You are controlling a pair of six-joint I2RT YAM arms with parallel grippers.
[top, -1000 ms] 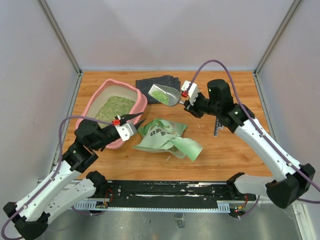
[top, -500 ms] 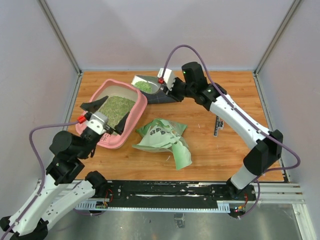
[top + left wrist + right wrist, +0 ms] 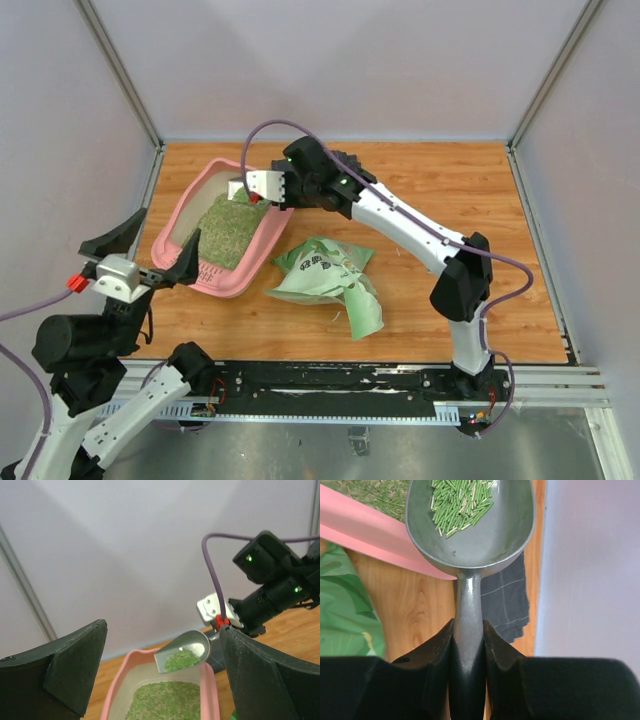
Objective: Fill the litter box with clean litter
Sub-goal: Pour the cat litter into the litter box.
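Two containers hold litter (image 3: 228, 228). The pink litter box (image 3: 180, 212) sits slanted on the table (image 3: 450, 190) in the upper left of the top view. A greenish bed of litter covers most of its floor, with pale floor showing round the edges in the left wrist view. The metal scoop (image 3: 470, 535) has a small heap of green pellets in its bowl, and the bowl hangs over the box's far rim.

My right gripper (image 3: 468, 630) has its jaws clamped tight on the scoop's handle. My left gripper (image 3: 150, 247) is at the lower left of the top view, beside the box's near end. Its jaws are spread fully wide with nothing between them.

A green-and-white bag (image 3: 325, 275) lies crumpled at centre, just right of the box; I cannot tell what is inside it. A dark cloth (image 3: 507, 597) lies on the table below the scoop's handle.
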